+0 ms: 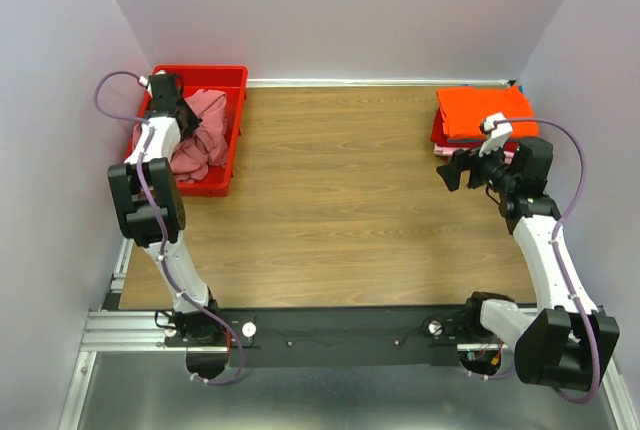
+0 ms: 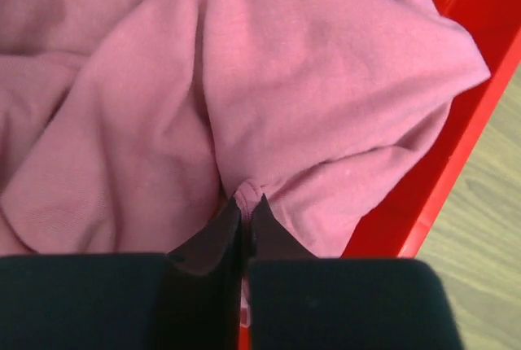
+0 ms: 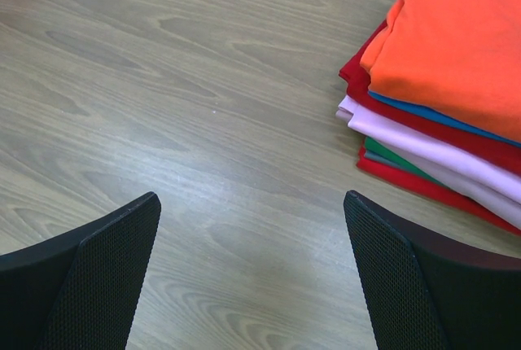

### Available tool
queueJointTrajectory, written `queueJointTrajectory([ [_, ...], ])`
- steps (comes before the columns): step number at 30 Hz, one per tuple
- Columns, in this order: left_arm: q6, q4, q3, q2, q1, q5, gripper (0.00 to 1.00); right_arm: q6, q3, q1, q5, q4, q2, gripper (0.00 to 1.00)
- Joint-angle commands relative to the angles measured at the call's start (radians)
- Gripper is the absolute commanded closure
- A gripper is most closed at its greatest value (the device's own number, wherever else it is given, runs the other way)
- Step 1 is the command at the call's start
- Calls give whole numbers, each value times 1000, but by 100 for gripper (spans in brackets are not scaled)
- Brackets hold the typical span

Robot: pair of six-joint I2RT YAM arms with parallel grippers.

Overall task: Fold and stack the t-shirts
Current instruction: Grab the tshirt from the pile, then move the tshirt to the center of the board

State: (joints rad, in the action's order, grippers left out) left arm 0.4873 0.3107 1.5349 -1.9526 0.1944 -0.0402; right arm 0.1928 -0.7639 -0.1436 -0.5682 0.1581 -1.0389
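A crumpled dusty rose-pink t-shirt [image 1: 197,138] lies in the red bin [image 1: 226,74] at the back left. My left gripper [image 1: 170,100] reaches into the bin; in the left wrist view it [image 2: 247,203] is shut on a pinched fold of the pink t-shirt [image 2: 326,98]. A stack of folded t-shirts [image 1: 482,118] with a bright orange one on top sits at the back right; in the right wrist view the stack [image 3: 444,81] shows orange, red, pale pink and green layers. My right gripper [image 1: 460,170] hovers open and empty left of the stack, above bare table [image 3: 252,203].
The red bin's wall [image 2: 456,138] is just right of the held fold. The wooden table [image 1: 340,200] lies between the bin and the stack. White walls close off the back and sides.
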Motion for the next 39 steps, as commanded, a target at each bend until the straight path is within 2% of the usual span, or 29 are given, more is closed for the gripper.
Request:
queueJointTrajectory([
  [1, -62, 13, 37, 64, 5, 14, 100, 19, 20, -1, -15, 3, 0, 0],
  [8, -92, -84, 14, 302, -13, 118, 100, 22, 23, -1, -19, 3, 4, 0],
  [13, -105, -72, 145, 386, -50, 168, 100, 22, 26, -1, -21, 3, 5, 0],
  [27, -6, -65, 641, 403, -185, 227, 100, 23, 32, -1, -32, 3, 8, 0],
  [33, 42, -117, 769, 377, -282, 255, 100, 25, 34, -1, -30, 1, 13, 0],
  [39, 63, -160, 785, 365, -380, 309, 100, 25, 34, -1, -32, 3, 16, 0],
])
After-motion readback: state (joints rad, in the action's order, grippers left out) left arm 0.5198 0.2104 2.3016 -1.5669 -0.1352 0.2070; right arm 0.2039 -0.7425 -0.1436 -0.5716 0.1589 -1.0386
